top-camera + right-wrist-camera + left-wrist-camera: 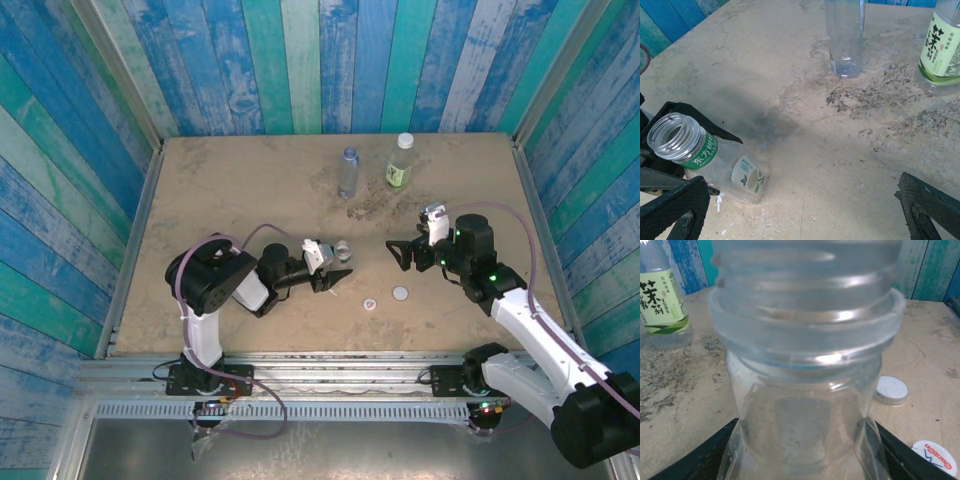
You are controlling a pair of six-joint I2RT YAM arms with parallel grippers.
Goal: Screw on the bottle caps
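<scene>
My left gripper (pixel 336 266) is shut on a small clear bottle (pixel 343 250) with a green neck band, at the table's middle. The bottle (pixel 805 390) has an open threaded neck, and the black fingers (pixel 695 460) press into its sides. From the right wrist view this bottle (pixel 707 160) leans, uncapped. Two bottle caps lie loose to its right: a white one with a red-blue mark (pixel 370 304) (pixel 935 458) and a pale grey one (pixel 400 293) (pixel 891 390). My right gripper (pixel 400 256) (pixel 805 210) hangs open above bare table, just right of the held bottle.
At the back stand a blue-tinted bottle (pixel 348 172) (pixel 845 35) and a yellow-green labelled bottle (pixel 400 163) (pixel 942 47) (pixel 662 300), side by side. Painted plank walls (pixel 90 150) close the table on three sides.
</scene>
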